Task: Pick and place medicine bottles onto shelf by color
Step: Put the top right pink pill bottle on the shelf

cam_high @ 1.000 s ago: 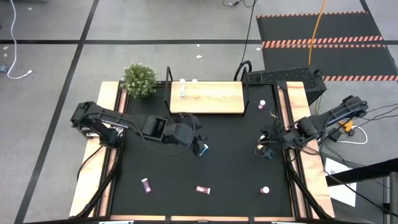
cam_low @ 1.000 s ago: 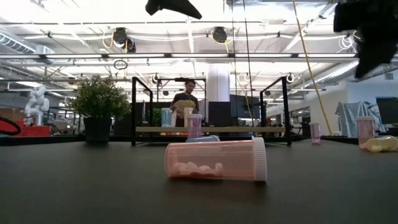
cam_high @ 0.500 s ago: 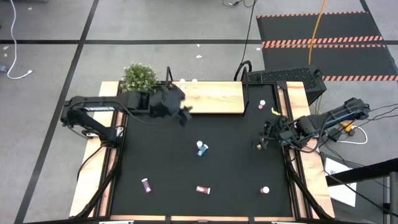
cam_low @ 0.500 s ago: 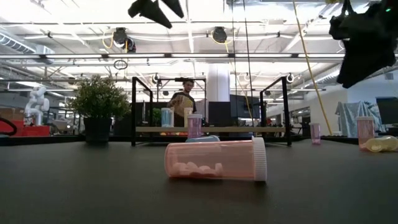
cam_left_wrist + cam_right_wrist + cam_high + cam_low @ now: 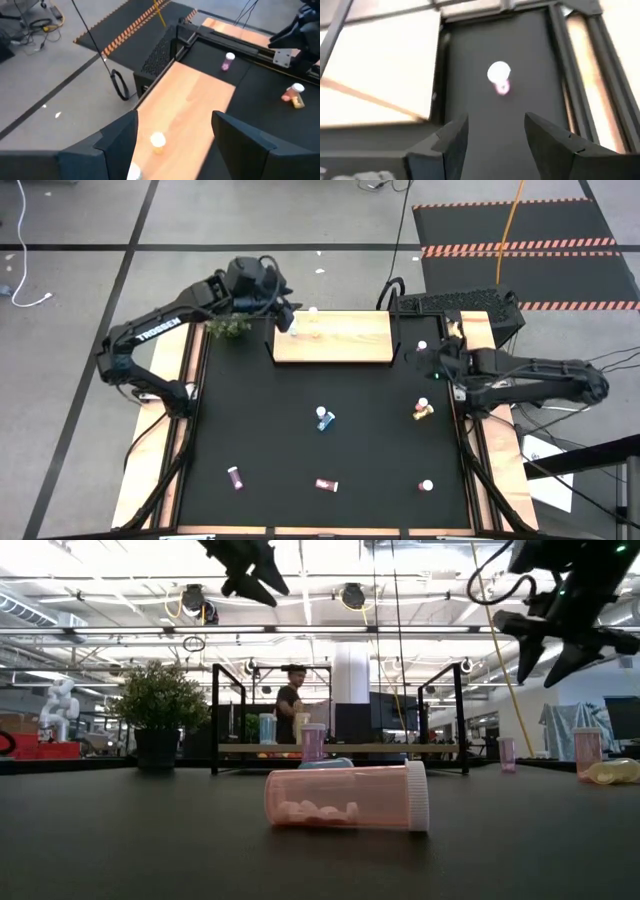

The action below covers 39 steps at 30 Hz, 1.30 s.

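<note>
High view first: our left gripper [image 5: 290, 315] hangs over the shelf [image 5: 345, 340] at its 9 o'clock end, right by the blue bottle [image 5: 293, 327] and the yellow-orange bottle [image 5: 313, 313] standing there. Left wrist view shows our fingers [image 5: 117, 142] spread wide with nothing between them, the yellow-orange bottle [image 5: 158, 141] upright on the board below the gap.

Our right gripper [image 5: 428, 360] sits at the table's 3 o'clock side, just beside the shelf's 3 o'clock end. Right wrist view has its fingers [image 5: 451, 140] parted and empty, a pink bottle [image 5: 499, 76] upright on the black mat ahead of them; same pink bottle [image 5: 422, 347] in the high view at about 1 o'clock on the table.

Loose bottles on the mat: a blue one lying down [image 5: 324, 419] near centre, a yellow one on its side [image 5: 422, 412] at 3 o'clock, two maroon ones [image 5: 234, 477] [image 5: 326, 484] at 7 and 6 o'clock, a white-capped one [image 5: 427, 486] at 5 o'clock whose body colour we cannot tell.

Low view: a pink bottle on its side [image 5: 345, 797] closest to the camera, both grippers up high and clear of the table. Plant [image 5: 228, 326] partly hidden under our left arm.
</note>
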Each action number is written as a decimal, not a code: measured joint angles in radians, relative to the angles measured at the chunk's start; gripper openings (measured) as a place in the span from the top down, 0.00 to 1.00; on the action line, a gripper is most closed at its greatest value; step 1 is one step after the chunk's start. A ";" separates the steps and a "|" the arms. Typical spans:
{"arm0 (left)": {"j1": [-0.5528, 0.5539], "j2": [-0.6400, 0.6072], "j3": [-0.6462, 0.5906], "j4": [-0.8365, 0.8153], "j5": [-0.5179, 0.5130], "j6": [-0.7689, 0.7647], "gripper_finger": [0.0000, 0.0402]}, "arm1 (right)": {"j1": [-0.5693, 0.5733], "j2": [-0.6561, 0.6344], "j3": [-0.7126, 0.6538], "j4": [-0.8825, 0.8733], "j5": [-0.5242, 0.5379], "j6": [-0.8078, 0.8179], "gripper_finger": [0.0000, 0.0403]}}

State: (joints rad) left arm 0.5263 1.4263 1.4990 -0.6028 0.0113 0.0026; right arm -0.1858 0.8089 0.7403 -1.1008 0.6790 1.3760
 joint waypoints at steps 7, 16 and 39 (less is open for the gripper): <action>0.050 0.045 0.000 0.024 0.076 0.120 0.37 | -0.275 0.002 -0.047 0.260 -0.153 -0.271 0.53; 0.053 0.049 0.000 -0.068 0.077 0.187 0.37 | -0.376 -0.004 -0.270 0.559 -0.315 -0.713 0.53; 0.064 0.049 0.000 -0.107 0.066 0.312 0.37 | -0.376 -0.003 -0.615 1.091 -0.224 -0.933 0.53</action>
State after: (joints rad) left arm 0.5900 1.4754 1.4990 -0.7103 0.0776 0.3147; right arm -0.5617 0.8057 0.1253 -0.0095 0.4550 0.4432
